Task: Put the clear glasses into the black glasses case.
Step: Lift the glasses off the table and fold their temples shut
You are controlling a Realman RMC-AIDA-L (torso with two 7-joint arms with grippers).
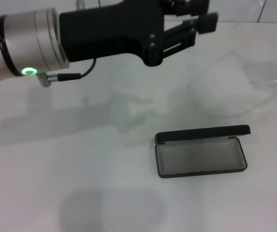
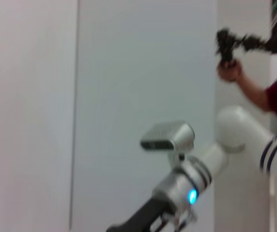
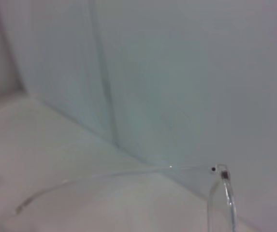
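The black glasses case (image 1: 201,155) lies open on the white table, right of centre in the head view, its grey lining empty and its lid standing up at the back. The clear glasses (image 3: 220,193) show only in the right wrist view: a hinge corner and one long thin temple arm, hanging in the air in front of a pale wall and carried by my right gripper (image 2: 131,224). That gripper is outside the head view. My left gripper (image 1: 196,17) reaches across the top of the head view, high above the table and behind the case.
The white table (image 1: 80,159) runs left and forward of the case, with a pale wall behind it. In the left wrist view my raised right arm (image 2: 235,140) stands near a person's hand holding a black device (image 2: 227,46).
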